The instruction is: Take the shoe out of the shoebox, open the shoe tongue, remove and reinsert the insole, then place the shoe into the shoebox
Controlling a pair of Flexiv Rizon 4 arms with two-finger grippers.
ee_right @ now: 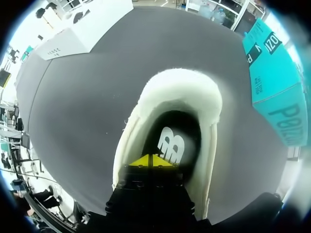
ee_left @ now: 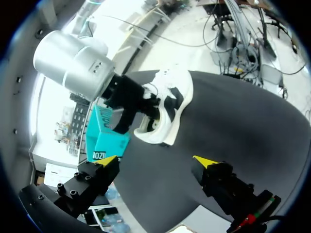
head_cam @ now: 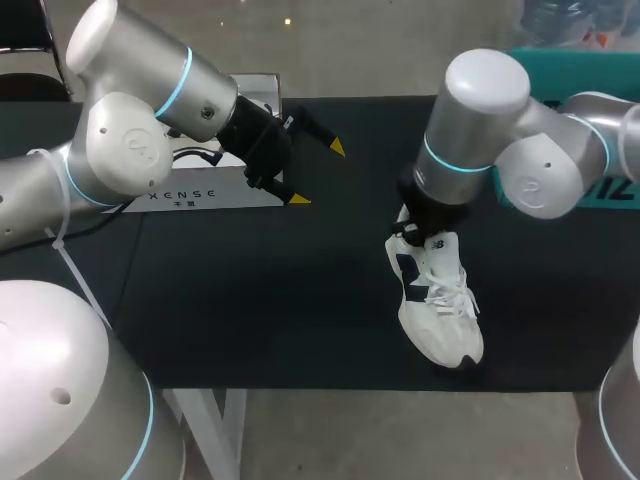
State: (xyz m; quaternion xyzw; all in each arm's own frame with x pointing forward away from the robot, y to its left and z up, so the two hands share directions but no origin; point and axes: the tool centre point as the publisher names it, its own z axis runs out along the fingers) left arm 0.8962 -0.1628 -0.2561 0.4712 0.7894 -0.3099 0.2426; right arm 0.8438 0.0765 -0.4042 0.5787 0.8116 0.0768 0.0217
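Note:
A white shoe with navy patches (head_cam: 440, 305) lies on the black table, toe toward the front edge. My right gripper (head_cam: 422, 232) stands over its heel end. In the right wrist view its yellow tips (ee_right: 151, 160) are shut together at the rim of the shoe's opening (ee_right: 171, 92), just above the insole (ee_right: 171, 144) with its white logo. Whether they pinch anything is hidden. My left gripper (head_cam: 318, 173) hangs open above the table's back left and holds nothing. The left wrist view shows that open gripper (ee_left: 155, 160) with the shoe (ee_left: 170, 102) ahead of it. The teal shoebox (head_cam: 570, 62) stands at the back right.
A white box (head_cam: 215, 192) lies at the back left, under my left arm. The teal shoebox (ee_right: 272, 82) sits apart from the shoe at the back right. Bare black table (head_cam: 260, 300) stretches across the middle and front left.

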